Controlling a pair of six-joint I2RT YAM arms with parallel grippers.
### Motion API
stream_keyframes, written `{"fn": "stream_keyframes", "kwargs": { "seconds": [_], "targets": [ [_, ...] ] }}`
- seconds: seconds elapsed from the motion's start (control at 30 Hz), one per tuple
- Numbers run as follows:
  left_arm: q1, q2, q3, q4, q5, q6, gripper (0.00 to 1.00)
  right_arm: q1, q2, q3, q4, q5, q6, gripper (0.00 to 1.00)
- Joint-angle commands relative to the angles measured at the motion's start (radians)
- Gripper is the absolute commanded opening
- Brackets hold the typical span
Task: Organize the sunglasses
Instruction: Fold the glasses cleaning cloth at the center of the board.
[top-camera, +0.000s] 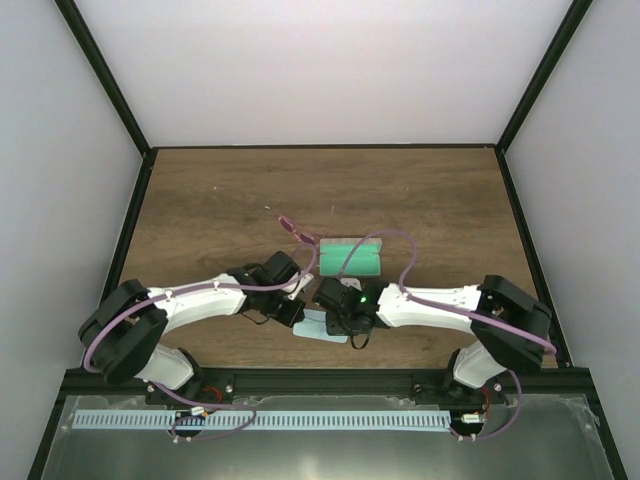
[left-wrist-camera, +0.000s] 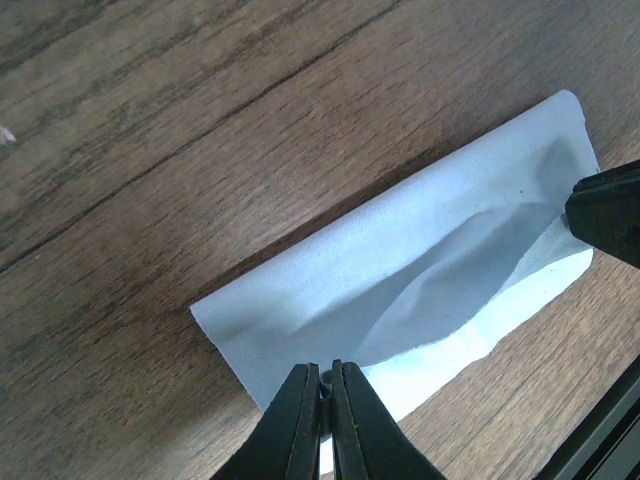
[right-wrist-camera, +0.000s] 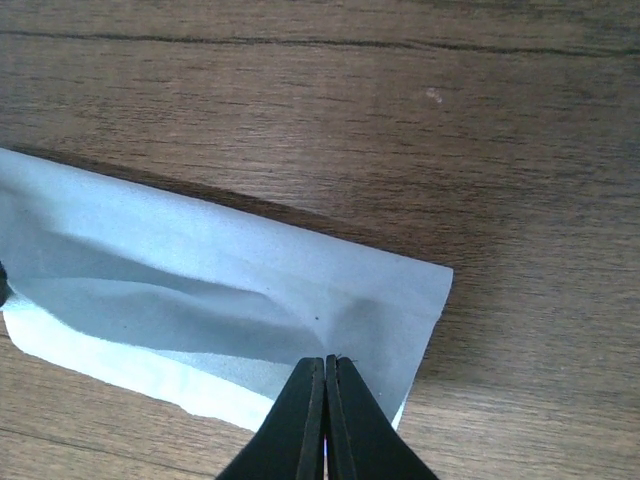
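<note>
The sunglasses (top-camera: 296, 232), slim with pink lenses, lie on the table just left of the greenish translucent case (top-camera: 352, 257). Neither shows in the wrist views. A light blue cloth (top-camera: 322, 329) lies folded over near the front edge. My left gripper (top-camera: 302, 320) is shut on the cloth's near edge at its left end (left-wrist-camera: 326, 378). My right gripper (top-camera: 346, 334) is shut on the near edge at its right end (right-wrist-camera: 326, 368). The cloth (left-wrist-camera: 400, 270) is doubled, with a slack crease running between the two grips (right-wrist-camera: 200, 290). My right fingertip (left-wrist-camera: 610, 212) shows at the left wrist view's right edge.
The wooden table (top-camera: 220, 200) is walled by a black frame and white panels. A black rail (top-camera: 320, 375) runs along the front edge just in front of the cloth. Purple cables (top-camera: 400, 245) loop from both arms over the case area.
</note>
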Motion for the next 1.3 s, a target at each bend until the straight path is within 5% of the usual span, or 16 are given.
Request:
{"fn": "stream_keyframes", "kwargs": {
  "seconds": [0.0,0.67,0.77,0.9,1.27],
  "targets": [
    [-0.014,-0.021,-0.012,0.006,0.012,-0.011,0.04,0.014,0.007,-0.006,0.003,0.004,0.02,0.01],
    [-0.044,-0.043,-0.011,-0.022,-0.013,-0.025,0.04,0.021,-0.007,-0.03,0.012,-0.001,0.036,0.01],
    [-0.046,-0.046,-0.008,-0.029,-0.014,-0.027,0.08,0.025,-0.02,-0.03,0.013,0.003,0.034,0.13],
    [-0.045,-0.046,0.0,-0.038,-0.007,-0.028,0.25,0.035,-0.043,-0.036,0.037,0.006,0.023,0.32],
    [-0.046,-0.045,0.015,-0.056,-0.012,-0.033,0.29,0.038,-0.058,-0.009,-0.025,0.066,0.069,0.3]
  ]
}}
